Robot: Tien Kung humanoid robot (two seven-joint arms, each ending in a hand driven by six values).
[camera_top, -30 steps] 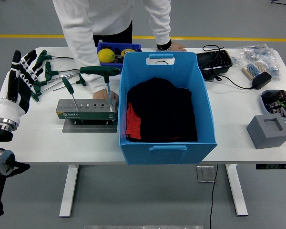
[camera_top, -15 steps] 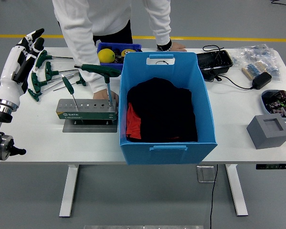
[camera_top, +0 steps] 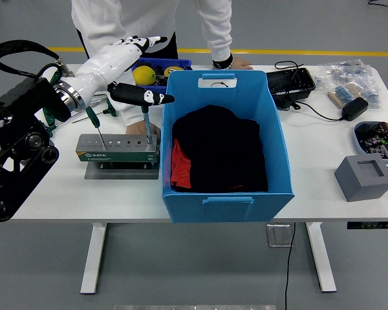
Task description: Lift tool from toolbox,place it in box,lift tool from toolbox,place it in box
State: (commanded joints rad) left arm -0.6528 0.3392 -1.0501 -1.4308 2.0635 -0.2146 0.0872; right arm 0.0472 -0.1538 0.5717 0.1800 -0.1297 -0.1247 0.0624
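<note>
A grey-green tool rack (camera_top: 113, 147) stands on a metal plate left of the blue box (camera_top: 223, 97). A large green T-handle tool (camera_top: 137, 95) stands in the rack's right end, and a small one (camera_top: 92, 116) in its left part. My left hand (camera_top: 142, 64), white with black joints, reaches in from the left just over the large handle. Its fingers (camera_top: 145, 42) are stretched out above the handle and the thumb (camera_top: 152, 98) lies along it, holding nothing. A person's hand (camera_top: 142, 129) steadies the rack from behind. The box holds black cloth (camera_top: 220, 148) and something red.
Loose green T-handle tools (camera_top: 103, 106) lie behind the rack, mostly hidden by my arm. A small blue bin (camera_top: 141, 62) holds a lemon (camera_top: 144, 76). The person's other hand (camera_top: 233, 62) rests on the table. A black tray, cables and a grey block (camera_top: 364, 175) lie right.
My left arm has swung from the table's left edge in over the rack, bringing the hand to the large T-handle. The rack, tools and box have not moved.
</note>
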